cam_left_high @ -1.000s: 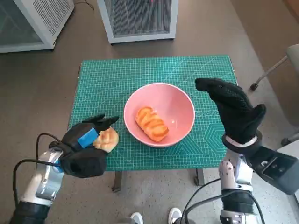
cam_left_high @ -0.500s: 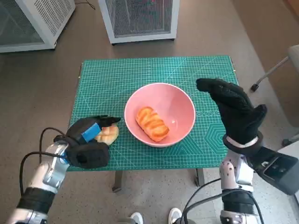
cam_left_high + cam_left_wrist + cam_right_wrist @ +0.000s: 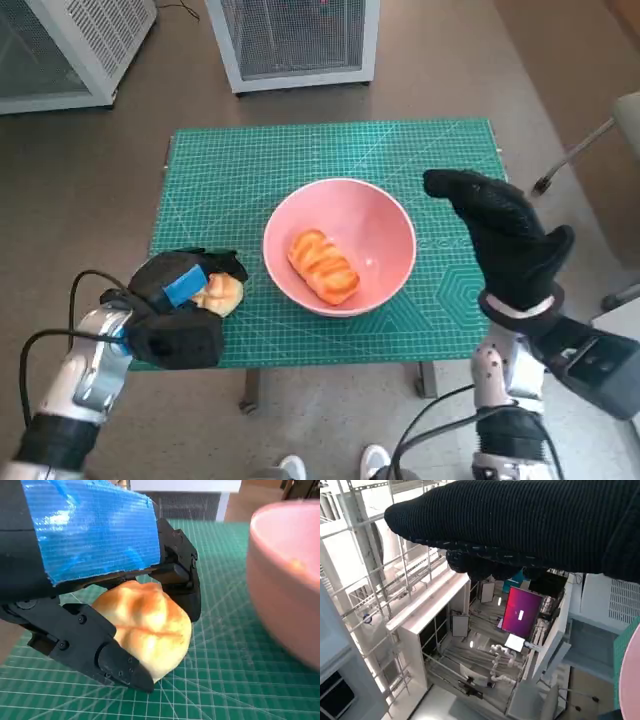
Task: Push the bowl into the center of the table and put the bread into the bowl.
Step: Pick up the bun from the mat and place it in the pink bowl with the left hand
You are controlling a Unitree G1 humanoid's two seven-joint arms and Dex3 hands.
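A pink bowl (image 3: 396,214) stands near the middle of the green cutting mat (image 3: 300,150), with a striped orange bread (image 3: 323,266) lying inside it. A pale round bun (image 3: 220,293) sits on the mat left of the bowl, near the front edge. My left hand (image 3: 178,305) wraps around it. In the left wrist view its black fingers (image 3: 115,660) close on both sides of the bun (image 3: 145,625), which touches the mat, and the bowl (image 3: 285,580) stands close by. My right hand (image 3: 500,235) hovers above the table right of the bowl, fingers extended and holding nothing (image 3: 520,525).
Two white mesh-fronted cabinets (image 3: 290,40) (image 3: 60,50) stand on the floor behind the table. A chair leg with a castor (image 3: 575,155) is at the right. White shoe tips (image 3: 330,465) show below the table's front edge.
My left hand has shifted slightly left and toward the table's front edge, and the bun moved with it. The right hand and the bowl have barely moved.
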